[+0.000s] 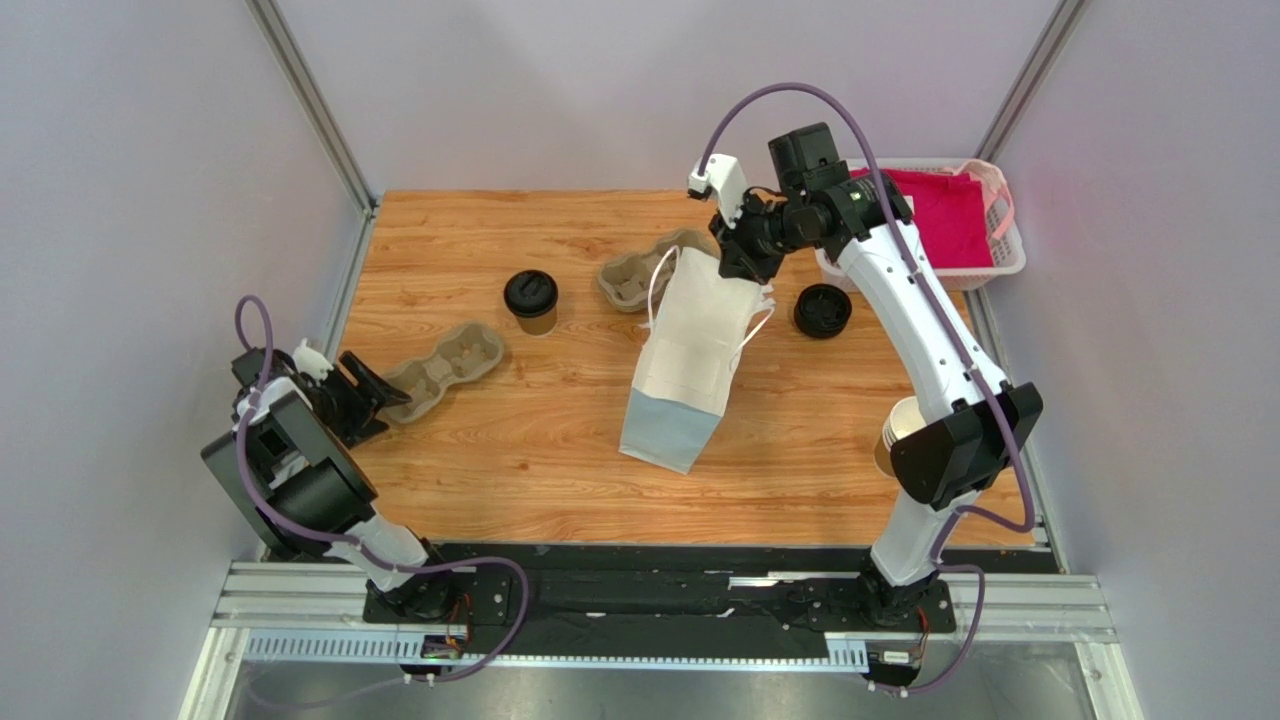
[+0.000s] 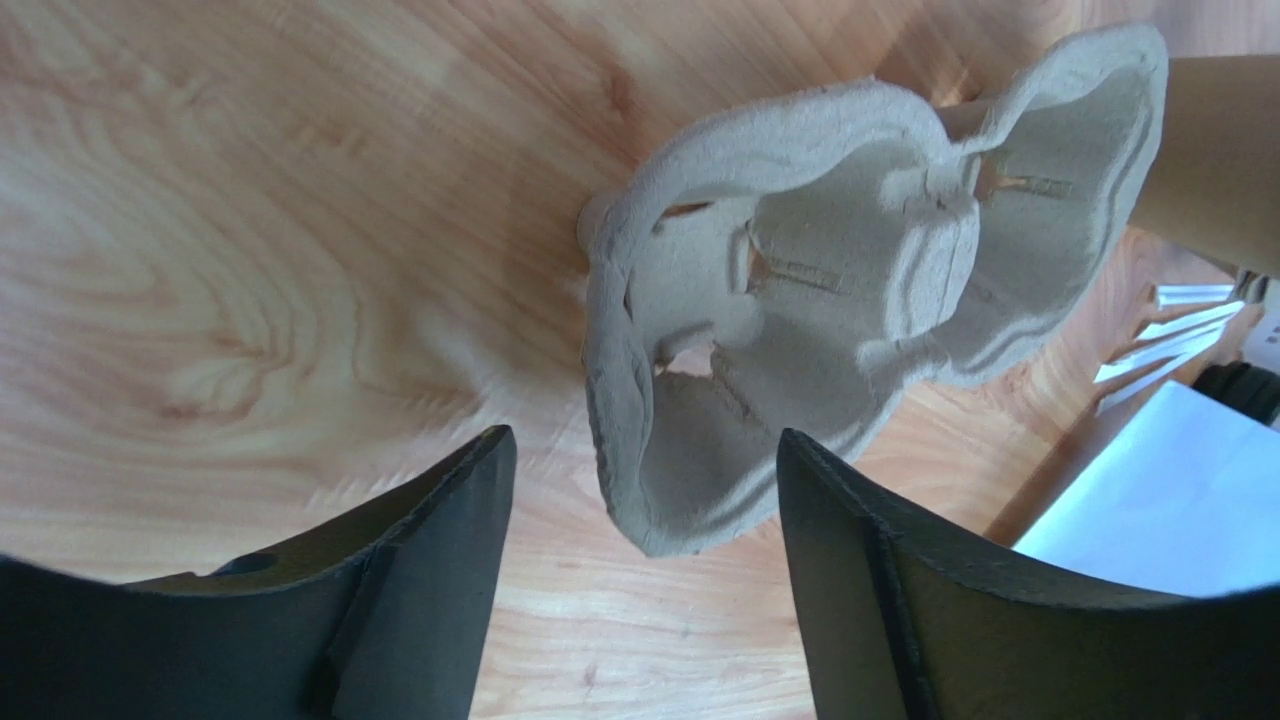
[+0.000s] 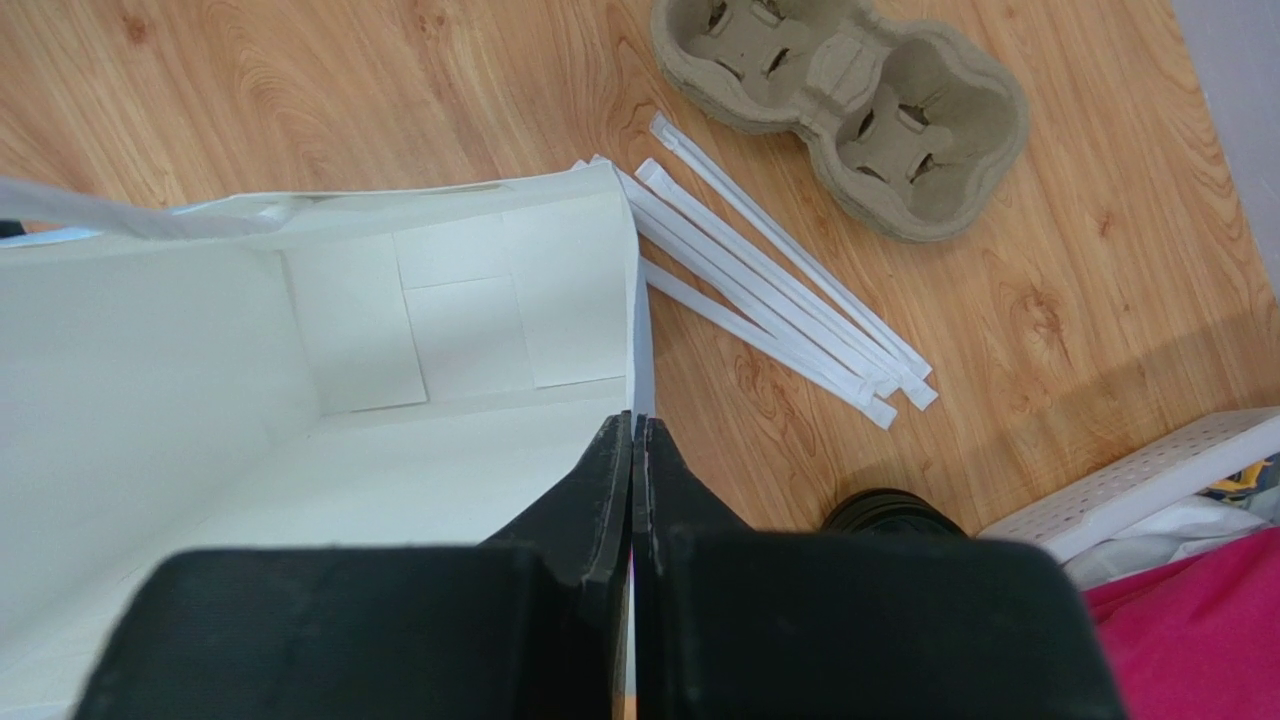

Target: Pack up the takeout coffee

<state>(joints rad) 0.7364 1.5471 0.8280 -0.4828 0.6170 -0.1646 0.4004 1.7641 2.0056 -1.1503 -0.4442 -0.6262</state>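
Observation:
The takeout coffee [image 1: 531, 300], a brown paper cup with a black lid, stands upright on the wooden table left of centre; neither gripper touches it. A white paper bag [image 1: 691, 360] stands at the middle with its mouth facing up. My right gripper [image 1: 747, 263] is shut on the bag's rim [image 3: 639, 323], and the bag's white inside [image 3: 301, 375] fills the left of the right wrist view. My left gripper [image 1: 376, 398] is open at the table's left edge. The end of a pulp cup carrier [image 2: 842, 285] lies between its fingertips [image 2: 481, 465] without touching them.
A second pulp carrier [image 1: 639, 273] lies beyond the bag, with several wrapped straws [image 3: 766, 285] beside it. Loose black lids [image 1: 822, 311] sit right of the bag. A white basket [image 1: 1010, 225] holding pink cloth stands at the far right. Stacked lidless cups [image 1: 897, 435] stand near the right arm.

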